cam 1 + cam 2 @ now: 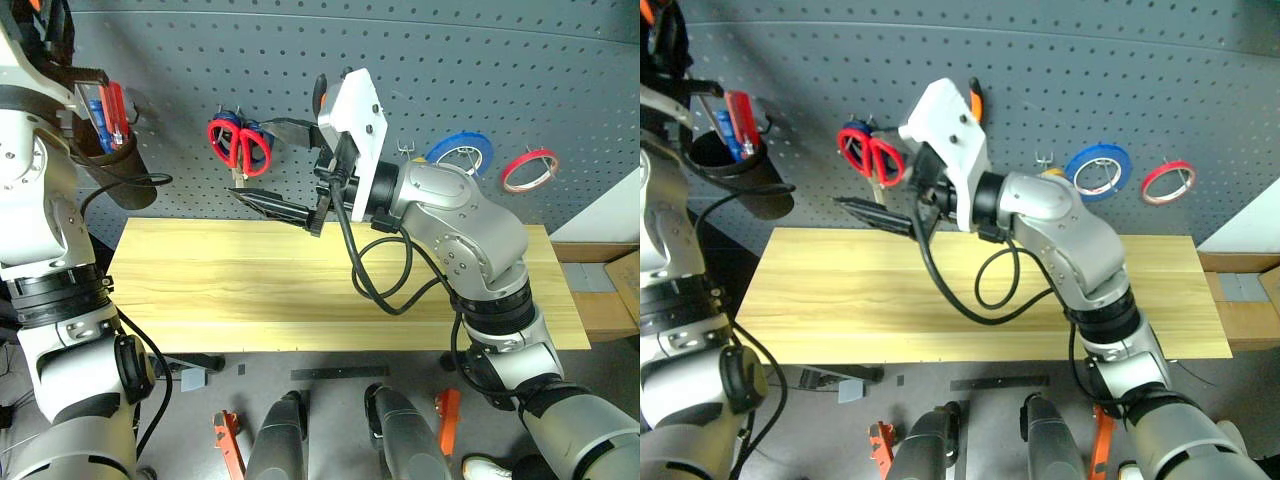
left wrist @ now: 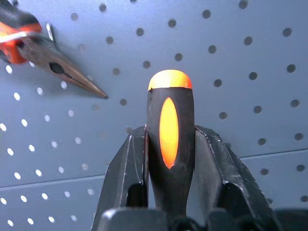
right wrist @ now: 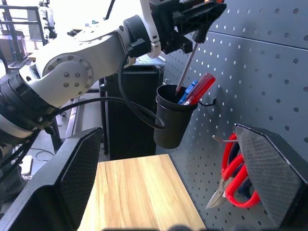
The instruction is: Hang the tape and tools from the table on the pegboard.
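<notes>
— Orange-and-black slim screwdriver [image 2: 169, 139] is clenched by its handle in the left pincer [image 3: 192, 17], shaft reaching into the black plastic cup [image 3: 173, 120] hooked on the dark grey perforated pegboard [image 1: 480, 60], beyond the light wooden table's [image 1: 250, 290] left edge.

— Keep it plumb and lower the tip beside the red and blue handles already in the cup. And the right pincer [image 3: 163, 183]?

— Released, jaws wide, level over the table near the red-handled scissors [image 1: 240, 145]; keep it clear.

Table [image 1: 250, 290] pale wood; pegboard [image 1: 480, 80] matt, perforated.
</notes>
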